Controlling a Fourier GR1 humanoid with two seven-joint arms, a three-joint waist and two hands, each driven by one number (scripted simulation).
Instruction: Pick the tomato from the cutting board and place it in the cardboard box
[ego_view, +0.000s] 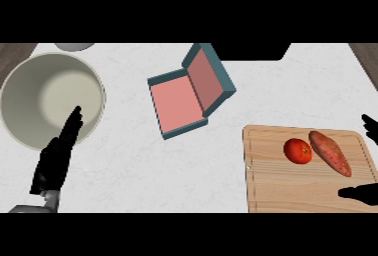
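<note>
Marble-white desk (133, 165) fills the head view, pale and faintly veined, and on it the big stuff first: a wide round bowl (33, 95), smooth and cream-grey, sits at the far left, with a small grey rounded object (74, 46) just peeking in beyond it. Over on the right lies the wooden cutting board (295, 192), rectangular, light grain, a groove running round its edge. Between bowl and board stands the box (193, 92), teal outside, pinkish-red inside, lid hinged open and tilted, set well apart from the board with only bare desk between them. On the board, a long reddish-orange sweet potato (330, 152) lies on a slant, and touching or just beside its left flank sits the tomato (297, 150), round, glossy red, nothing covering it. Left hand (53, 162) shows at the lower left, fingers straight and stretched out over the bowl's near rim, holding nothing. Right hand (362, 192) is barely in at the right edge, thumb and fingers spread wide apart over the board's right side, empty, clear of the tomato.
</note>
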